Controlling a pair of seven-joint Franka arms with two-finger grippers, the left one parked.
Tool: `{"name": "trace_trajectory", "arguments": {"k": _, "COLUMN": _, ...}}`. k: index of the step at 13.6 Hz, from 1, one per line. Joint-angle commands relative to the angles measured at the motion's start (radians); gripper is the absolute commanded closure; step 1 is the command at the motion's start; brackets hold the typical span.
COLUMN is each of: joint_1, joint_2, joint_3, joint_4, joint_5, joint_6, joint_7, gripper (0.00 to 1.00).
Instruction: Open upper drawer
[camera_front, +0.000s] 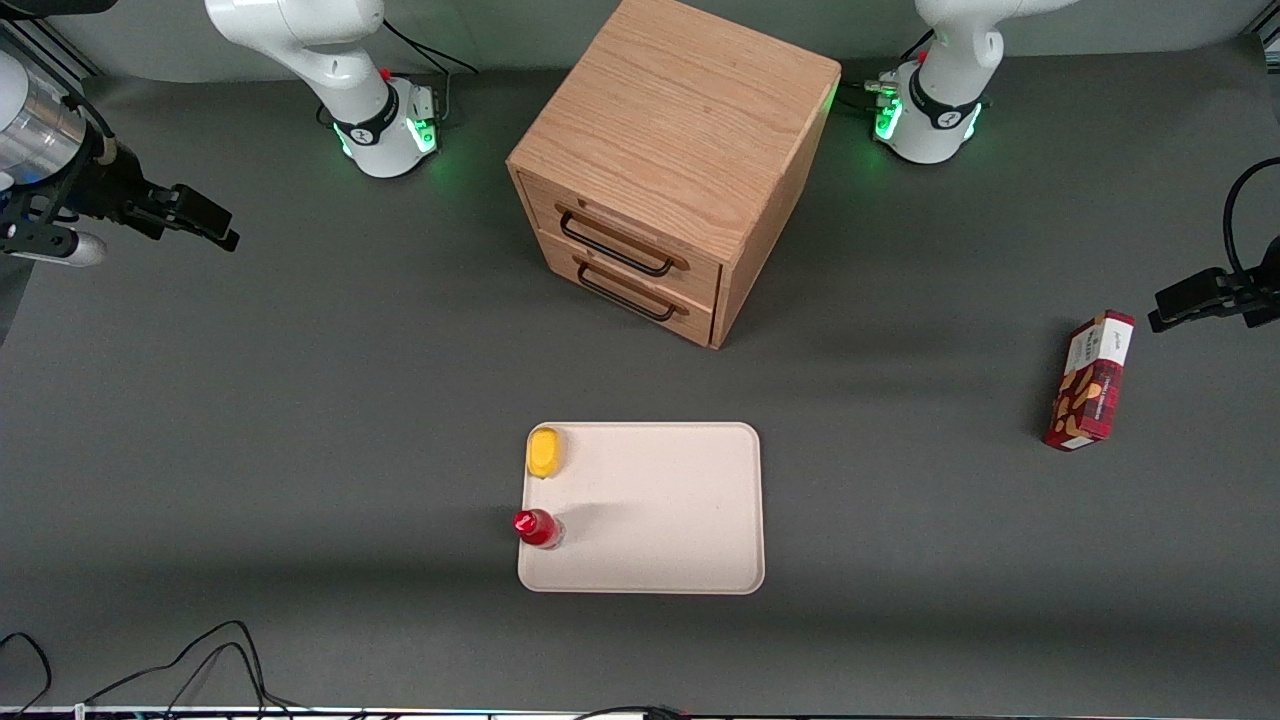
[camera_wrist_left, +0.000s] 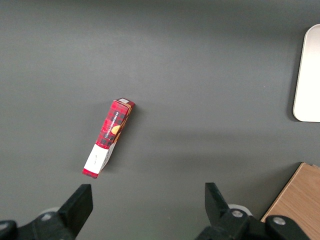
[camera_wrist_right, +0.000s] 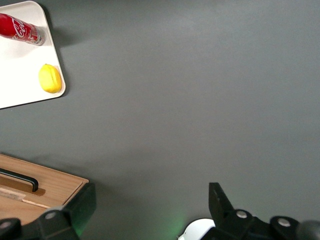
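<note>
The light oak cabinet (camera_front: 680, 120) stands at the middle of the table, far from the front camera. Its upper drawer (camera_front: 640, 232) is shut, flush with the cabinet front, with its black wire handle (camera_front: 612, 246) across it. The lower drawer (camera_front: 650, 300) just beneath is shut too. My gripper (camera_front: 215, 228) hangs above the bare table toward the working arm's end, well apart from the cabinet, open and empty. In the right wrist view my gripper (camera_wrist_right: 150, 195) has its fingers (camera_wrist_right: 82, 202) spread wide, with a cabinet corner (camera_wrist_right: 50, 182) and one black handle (camera_wrist_right: 20, 179) beside them.
A white tray (camera_front: 680, 500) lies nearer the front camera than the cabinet, holding a yellow lemon-like object (camera_front: 544, 452) and a red bottle (camera_front: 536, 527). A red plaid box (camera_front: 1090, 382) lies toward the parked arm's end. Cables (camera_front: 200, 660) lie at the table's front edge.
</note>
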Motion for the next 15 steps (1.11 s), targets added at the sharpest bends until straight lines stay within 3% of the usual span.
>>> {"name": "trace_trajectory", "arguments": {"k": 1, "joint_1": -0.001, "joint_2": 0.012, "joint_3": -0.001, "joint_4": 0.03, "joint_5": -0.016, "joint_6": -0.026, "joint_7": 0.012, "gripper": 0.0}}
{"name": "trace_trajectory", "arguments": {"k": 7, "joint_1": 0.007, "joint_2": 0.032, "joint_3": 0.001, "joint_4": 0.103, "joint_5": -0.016, "joint_6": -0.104, "joint_7": -0.016, "gripper": 0.0}}
{"name": "trace_trajectory", "arguments": {"k": 11, "joint_1": 0.011, "joint_2": 0.084, "joint_3": 0.007, "joint_4": 0.258, "joint_5": 0.036, "joint_6": -0.246, "joint_7": -0.405, "gripper": 0.0}}
{"name": "trace_trajectory", "arguments": {"k": 13, "joint_1": 0.015, "joint_2": 0.124, "joint_3": 0.083, "joint_4": 0.332, "joint_5": 0.041, "joint_6": -0.247, "joint_7": -0.475, "gripper": 0.0}}
{"name": "trace_trajectory", "arguments": {"k": 15, "joint_1": 0.015, "joint_2": 0.179, "joint_3": 0.189, "joint_4": 0.384, "joint_5": 0.117, "joint_6": -0.251, "joint_7": -0.49, "gripper": 0.0}}
